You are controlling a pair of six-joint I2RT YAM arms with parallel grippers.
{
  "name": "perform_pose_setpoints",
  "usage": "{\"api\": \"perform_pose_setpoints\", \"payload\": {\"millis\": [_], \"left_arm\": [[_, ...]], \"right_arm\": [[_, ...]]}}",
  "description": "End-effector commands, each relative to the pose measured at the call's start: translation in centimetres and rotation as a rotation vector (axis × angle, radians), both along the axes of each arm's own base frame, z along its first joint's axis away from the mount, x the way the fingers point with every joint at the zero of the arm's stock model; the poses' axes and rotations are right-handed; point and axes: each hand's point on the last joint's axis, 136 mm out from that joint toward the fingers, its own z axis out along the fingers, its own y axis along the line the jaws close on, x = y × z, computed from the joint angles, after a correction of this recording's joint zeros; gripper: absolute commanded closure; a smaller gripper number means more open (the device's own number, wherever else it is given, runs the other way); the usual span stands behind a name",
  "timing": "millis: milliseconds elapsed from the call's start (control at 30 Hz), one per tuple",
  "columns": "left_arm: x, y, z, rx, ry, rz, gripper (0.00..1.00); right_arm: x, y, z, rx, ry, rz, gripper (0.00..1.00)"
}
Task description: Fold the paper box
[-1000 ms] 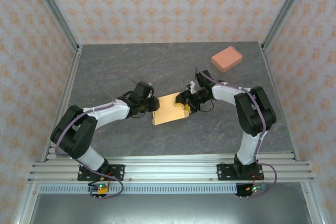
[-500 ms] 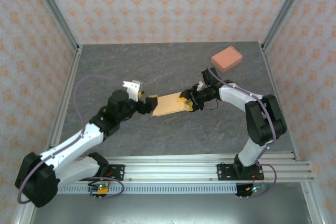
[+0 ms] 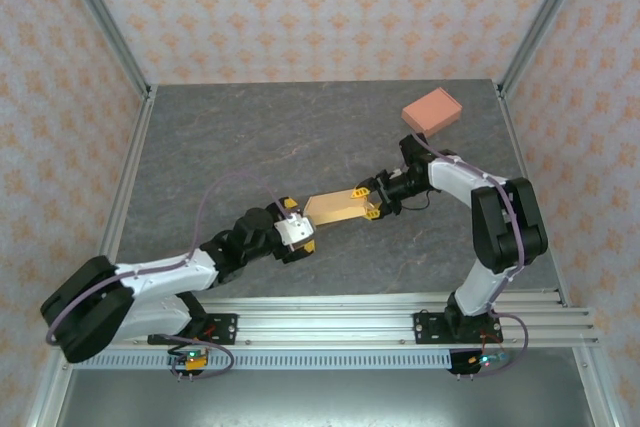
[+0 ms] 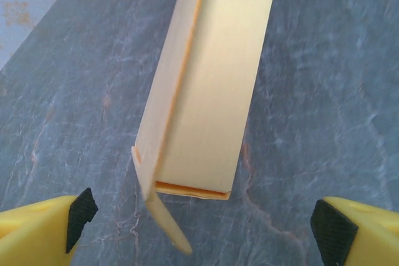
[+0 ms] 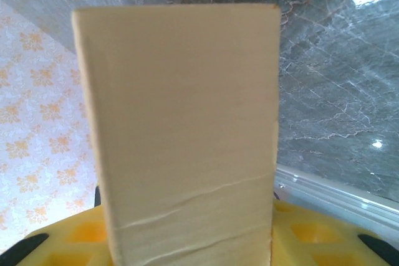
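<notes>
Left gripper (image 3: 297,231): jaws spread wide, holding nothing. Its black pads (image 4: 81,211) flank the left end of the tan paper box (image 3: 340,209) without touching it.
Box: mid-tabletop, slightly toward the near edge, bridging both grippers. A loose flap (image 4: 165,222) hangs at the left end (probably the next fold).
Right gripper (image 3: 376,199): pinching the box's right end, seemingly to anchor it.
Salmon-pink rectangular block (image 3: 432,112): far right corner, well apart.

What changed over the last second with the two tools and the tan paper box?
The left tool let go of the tan paper box, opened wide and drew back toward the near side. Its jaws now stand either side of the box's near end, apart from it. The right tool kept its grip and carried the box slightly right. The pink rectangular block on the grey marbled table stayed put.
</notes>
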Motion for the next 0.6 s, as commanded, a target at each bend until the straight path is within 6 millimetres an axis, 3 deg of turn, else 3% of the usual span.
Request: {"api": "perform_pose_setpoints", "payload": {"millis": [0, 200, 333, 467, 567], "left_arm": [[2.5, -1.3, 2.5, 0.026, -0.168, -0.002, 0.04], [2.8, -3.5, 1.7, 0.057, -0.149, -0.092, 0.31], [2.0, -4.0, 1.7, 0.041, -0.115, -0.132, 0.64], [1.1, -3.8, 1.8, 0.068, -0.027, -0.15, 0.65], [0.5, -3.5, 1.9, 0.093, 0.07, -0.153, 0.62]], "right_arm": [[-0.8, -0.1, -0.4, -0.018, 0.097, -0.013, 0.56], [-0.9, 0.0, -0.4, -0.008, 0.106, -0.013, 0.55], [-0.9, -0.1, -0.3, -0.012, 0.092, -0.015, 0.41], [-0.2, -0.5, 0.7, -0.026, 0.025, -0.04, 0.31], [1.0, -2.1, 1.9, -0.094, -0.123, -0.072, 0.29]]}}
